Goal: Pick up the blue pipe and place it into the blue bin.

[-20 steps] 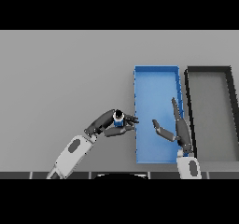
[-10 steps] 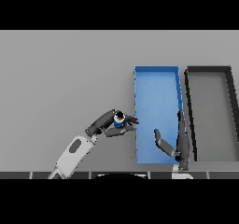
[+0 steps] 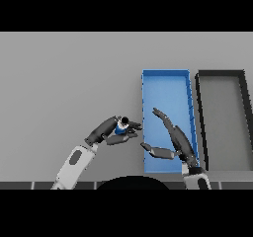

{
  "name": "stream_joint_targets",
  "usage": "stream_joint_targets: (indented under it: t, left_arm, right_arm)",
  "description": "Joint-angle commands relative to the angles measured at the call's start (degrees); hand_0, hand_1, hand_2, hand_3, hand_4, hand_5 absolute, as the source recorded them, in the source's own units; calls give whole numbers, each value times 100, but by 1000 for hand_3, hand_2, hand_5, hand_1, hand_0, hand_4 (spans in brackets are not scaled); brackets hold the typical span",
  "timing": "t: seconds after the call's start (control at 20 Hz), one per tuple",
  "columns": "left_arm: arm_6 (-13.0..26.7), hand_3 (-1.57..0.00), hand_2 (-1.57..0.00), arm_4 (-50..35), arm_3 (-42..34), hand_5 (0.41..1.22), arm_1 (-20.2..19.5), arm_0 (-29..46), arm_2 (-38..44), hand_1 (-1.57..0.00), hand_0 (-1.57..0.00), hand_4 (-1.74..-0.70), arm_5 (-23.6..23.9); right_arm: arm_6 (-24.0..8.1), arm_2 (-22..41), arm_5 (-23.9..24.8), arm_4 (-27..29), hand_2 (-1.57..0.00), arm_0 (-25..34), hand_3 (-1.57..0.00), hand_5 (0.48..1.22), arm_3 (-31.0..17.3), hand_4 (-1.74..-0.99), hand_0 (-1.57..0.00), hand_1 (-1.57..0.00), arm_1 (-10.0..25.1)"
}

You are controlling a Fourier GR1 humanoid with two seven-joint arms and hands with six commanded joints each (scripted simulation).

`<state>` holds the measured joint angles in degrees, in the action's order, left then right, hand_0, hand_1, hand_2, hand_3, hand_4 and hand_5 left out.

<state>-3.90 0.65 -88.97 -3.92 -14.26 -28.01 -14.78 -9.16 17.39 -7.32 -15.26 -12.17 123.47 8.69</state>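
- Left hand (image 3: pixel 109 131) has its fingers and thumb curled round the blue pipe (image 3: pixel 120 128); only a bit of blue and a dark end show between them, so the pick-up looks done.
- Can't tell for sure whether the pipe is lifted clear of the table or just above it; no shadow gap readable.
- Pipe sits near the table's front edge, just left of the blue bin (image 3: pixel 165 85), not yet over its rim, approx level with the bin's front half.
- Right hand (image 3: pixel 170 137) hangs over the front part of the blue bin, fingers straight and spread, thumb out to the side, holding nothing.
- Left to do, as I judge it: pass the pipe to the right hand, carry it over the bin with that hand, let go. Short trip; roughly halfway through the task.
- The right hand is over the bin's front part; it has yet to take the pipe from the left hand.
- Blue bin: long and shallow, lying front to back, right of table centre, nothing else seen inside.
- Black bin (image 3: pixel 221 75) lies just right of it, same shape, near the table's right edge, w/ a grey floor.
- Grey table (image 3: pixel 64 78): flat, plain, matte. A strip of dark tiled floor with light lines shows past its front edge.
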Motion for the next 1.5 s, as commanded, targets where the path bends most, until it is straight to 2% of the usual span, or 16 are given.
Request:
stream_joint_targets:
  t: [0.0, 0.1, 0.25, 0.45, 0.65, 0.8, 0.9, 0.95, 1.0, 1.05, 1.1, 1.2, 1.25, 1.3, 1.35, 1.45]
  left_arm:
    - [59, -1571, -1571, 43, 0, 1221, 41, -30, 8, -1571, -1571, -1474, 17]
    - [-62, -1571, -1571, 63, 5, 1221, 22, 31, 27, -1571, -1571, -1474, -91]
    - [51, -1571, -1571, 149, 55, 1221, 131, -60, 75, -1571, -1571, -1475, -107]
    - [113, -1571, -1571, 205, 35, 1221, 256, -39, 73, -1571, -1571, -1475, -204]
    - [50, -1571, -1571, 74, 92, 1221, 249, -23, 267, -1571, -1571, -1476, -447]
    - [125, -1571, -1571, 44, 72, 1221, 311, 42, 283, -1571, -1571, -1459, -620]
    - [-44, -1571, -1571, 138, 134, 1221, 338, -13, 347, -1571, -1571, -1456, -656]
    - [-15, -1571, -1571, 84, 125, 1221, 383, 24, 358, -1571, -1571, -1460, -714]
    - [93, -1571, -1571, 140, 148, 1221, 401, -5, 399, -1571, -1571, -1515, -656]
    - [120, -1304, -1541, 161, 169, 1221, 426, -2, 405, -1571, -1571, -1560, -651]
    - [223, -1139, -1528, 75, 135, 1221, 431, -5, 464, -1571, -1571, -1596, -670]
    - [133, -1207, -1544, 106, 97, 1221, 409, 59, 462, -1571, -1571, -1648, -662]
    - [58, -1228, -1549, 98, 131, 1221, 452, 20, 467, -1571, -1571, -1667, -666]
    - [59, -1271, -1553, 47, 135, 1221, 437, 9, 512, -1571, -1571, -1682, -711]
    - [28, -1307, -1557, 85, 141, 1221, 439, 25, 491, -1571, -1571, -1694, -728]
    - [10, -1322, -1562, 146, 97, 1221, 449, 97, 450, -1571, -1571, -1711, -757]
  right_arm:
    - [-251, 108, -129, 0, -2, 249, 1, 531, 71, -1230, 1, -1, -5]
    - [-515, 247, -321, 47, -1, 546, 1, 523, 113, -1256, 1, 0, -3]
    - [-1080, 452, -504, 113, 0, 984, 1, 522, 63, -1239, 1, 0, -165]
    - [-1393, 571, -826, 362, 1, 1512, 1, 520, -237, -1214, 1, 1, -289]
    - [-1434, 582, -1030, 614, 1, 2227, 1, 514, -432, -1192, 1, 1, -433]
    - [-1701, 611, -1131, 702, -1, 2557, 1, 512, -705, -1208, 1, 1, -561]
    - [-1793, 581, -1214, 779, -54, 2833, -6, 513, -934, -1215, 1, -32, -633]
    - [-1896, 563, -1227, 816, -130, 3014, -49, 517, -1066, -1222, -24, -108, -716]
    - [-1865, 529, -1290, 875, -249, 3063, -143, 519, -1150, -1255, -166, -241, -707]
    - [-1806, 560, -1289, 860, -428, 3023, -307, 520, -1164, -1303, -398, -437, -715]
    - [-1894, 570, -1265, 829, -657, 3138, -504, 523, -1222, -1383, -630, -652, -774]
    - [-1774, 622, -1261, 771, -986, 3201, -789, 555, -1337, -1496, -969, -983, -813]
    - [-1726, 557, -1251, 862, -1103, 3229, -896, 600, -1347, -1537, -1089, -1101, -846]
    - [-1724, 508, -1222, 977, -1196, 3233, -1031, 671, -1386, -1513, -1186, -1195, -940]
    - [-1610, 503, -1226, 1009, -1271, 3173, -1139, 781, -1423, -1495, -1263, -1270, -980]
    - [-1359, 541, -1200, 930, -1379, 3064, -1295, 940, -1375, -1475, -1374, -1378, -974]
